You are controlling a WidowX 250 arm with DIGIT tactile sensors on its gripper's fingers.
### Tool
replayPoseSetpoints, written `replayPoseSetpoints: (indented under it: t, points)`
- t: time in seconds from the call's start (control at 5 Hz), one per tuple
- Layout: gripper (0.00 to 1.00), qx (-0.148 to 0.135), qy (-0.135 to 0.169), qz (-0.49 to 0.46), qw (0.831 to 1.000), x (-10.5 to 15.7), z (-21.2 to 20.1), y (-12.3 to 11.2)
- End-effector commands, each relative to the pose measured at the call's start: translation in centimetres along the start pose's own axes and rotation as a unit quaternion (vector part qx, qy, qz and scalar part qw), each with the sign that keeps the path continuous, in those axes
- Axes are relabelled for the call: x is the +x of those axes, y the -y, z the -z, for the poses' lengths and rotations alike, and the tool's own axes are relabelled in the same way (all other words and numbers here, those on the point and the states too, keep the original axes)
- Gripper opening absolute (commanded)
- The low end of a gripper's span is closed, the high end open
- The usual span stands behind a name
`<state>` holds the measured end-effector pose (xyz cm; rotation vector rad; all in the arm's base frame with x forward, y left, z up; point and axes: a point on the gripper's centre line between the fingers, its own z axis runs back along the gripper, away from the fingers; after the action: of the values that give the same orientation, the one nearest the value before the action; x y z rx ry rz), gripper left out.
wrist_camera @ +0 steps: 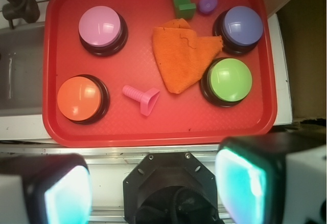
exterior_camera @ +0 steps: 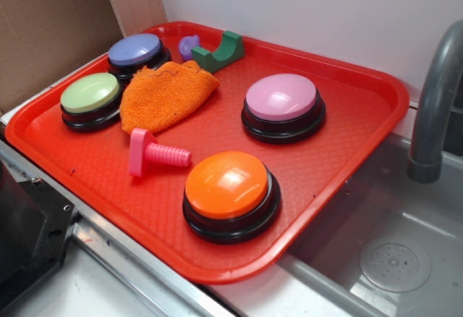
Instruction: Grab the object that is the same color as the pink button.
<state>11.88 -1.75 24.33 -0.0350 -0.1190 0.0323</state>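
Pink bolt (wrist_camera: 143, 96) unobstructed, fingers (wrist_camera: 245, 183) blurred

The red plastic tray (exterior_camera: 347, 150) has a fine dimpled texture and a smooth, shiny rim. The hot-pink plastic toy bolt (exterior_camera: 153, 153) looks matt, its shaft ribbed. The round pale pink dome button (exterior_camera: 281, 97) on its black base is glossy, with highlights. The orange knitted cloth (exterior_camera: 163, 96) is rough and fuzzy. At right, the grey faucet (exterior_camera: 436, 100) and sink (exterior_camera: 394, 248) look like dull metal.
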Motion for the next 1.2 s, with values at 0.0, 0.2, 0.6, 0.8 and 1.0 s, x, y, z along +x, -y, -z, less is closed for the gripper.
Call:
replayPoseSetpoints:
  t: [0.0, 0.2, 0.6, 0.8, 1.0]
  points:
    - [1.00, 0.000, 0.000, 0.000, 1.000, 0.0, 0.0, 0.0]
    - [1.00, -0.043, -0.029, -0.029, 0.998, 0.5, 2.0, -0.7]
    - [1.00, -0.040, -0.045, -0.135, 0.989, 0.7, 7.4, -1.3]
    - [1.00, -0.042, -0.061, -0.151, 0.986, 1.3, 10.8, -1.0]
    - [1.00, -0.062, -0.058, -0.159, 0.984, 1.7, 14.3, -0.8]
